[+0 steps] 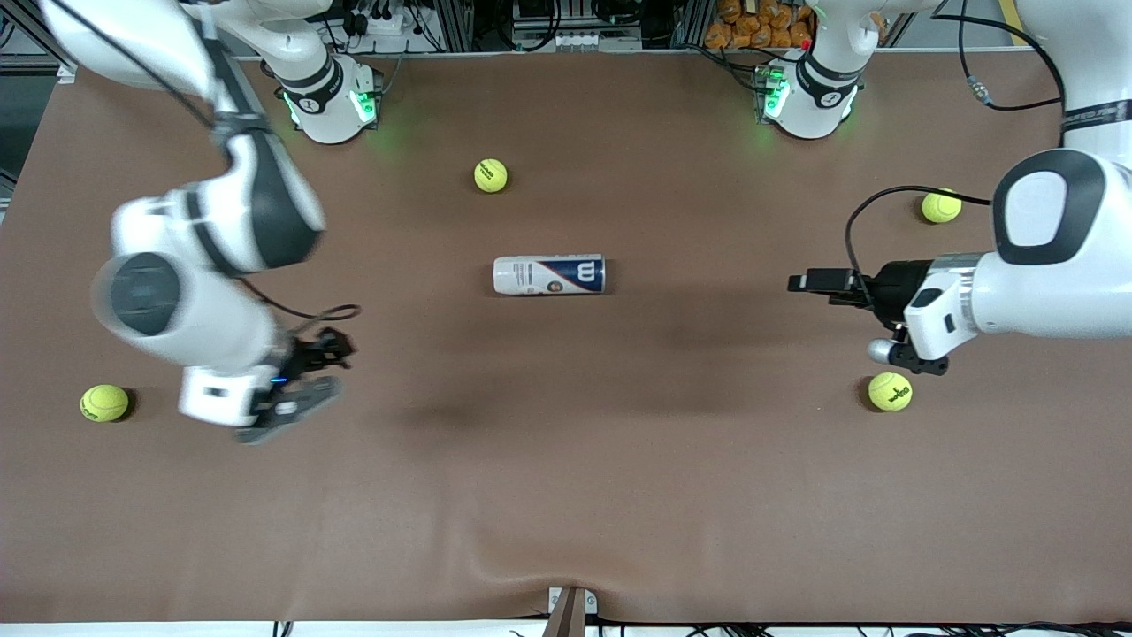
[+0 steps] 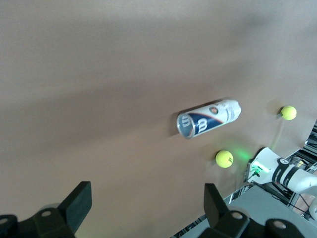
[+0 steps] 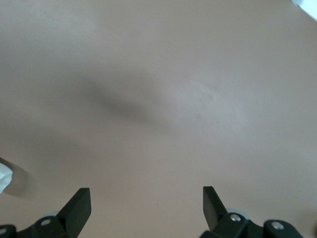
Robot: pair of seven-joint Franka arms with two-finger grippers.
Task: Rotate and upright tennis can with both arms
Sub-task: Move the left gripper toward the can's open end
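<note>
Brown table cover (image 1: 566,460) wrinkled at its near edge; metal racks (image 1: 531,22) with cables along the top; green lamp glow on the cover.

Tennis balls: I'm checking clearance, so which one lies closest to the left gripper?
The ball just below the left gripper, nearest the front camera at that end; the others lie farther off.

Front view: high camera facing the arm bases, looking steeply down on the whole counter (image 1: 566,495); left wrist view: looks past its own tool (image 2: 143,208), well above the counter, taking in the can (image 2: 208,119), also seen mid-counter in the front view; right wrist view: past its tool (image 3: 146,208), well above mostly bare counter.
</note>
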